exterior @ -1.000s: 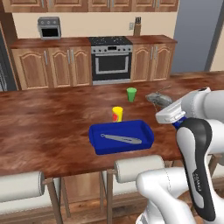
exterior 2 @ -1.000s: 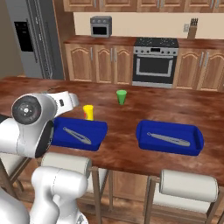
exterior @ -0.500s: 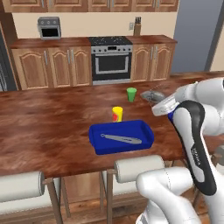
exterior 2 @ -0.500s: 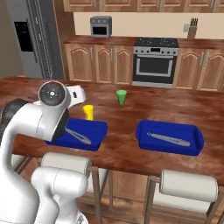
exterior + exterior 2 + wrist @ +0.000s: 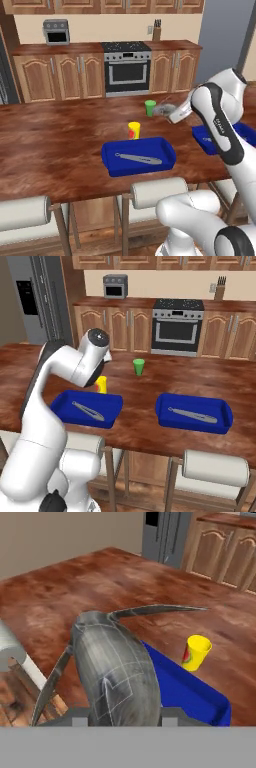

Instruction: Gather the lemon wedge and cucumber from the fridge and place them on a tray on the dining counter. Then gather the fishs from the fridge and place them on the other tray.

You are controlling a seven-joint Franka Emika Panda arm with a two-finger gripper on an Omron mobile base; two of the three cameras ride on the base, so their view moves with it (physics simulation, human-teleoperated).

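Brown wood of the dining counter (image 5: 60, 150) runs across the room, with stools tucked under its near edge. Closest in the hand view, a grey fish (image 5: 117, 672) with long thin fins sits clamped between the gripper's (image 5: 118, 719) fingers, held in the air over the near rim of a blue tray (image 5: 190, 694); a yellow cup (image 5: 196, 652) stands just past that tray. From the left base view the same fish (image 5: 165, 108) is a small grey shape at the end of the arm, above the counter, near a green cup (image 5: 150, 107). That view also shows the left tray (image 5: 138, 156) holding a pair of thin grey tongs (image 5: 137, 158), and a corner of the second tray (image 5: 210, 142) behind the arm. The right base view gives both trays (image 5: 88, 407) (image 5: 194, 412) whole, each with one pair of tongs lying in it. Farther back stand the cabinets, the oven (image 5: 127, 70) and the fridge (image 5: 45, 301). Compared with a second ago, the arm has swung higher and further over the counter.
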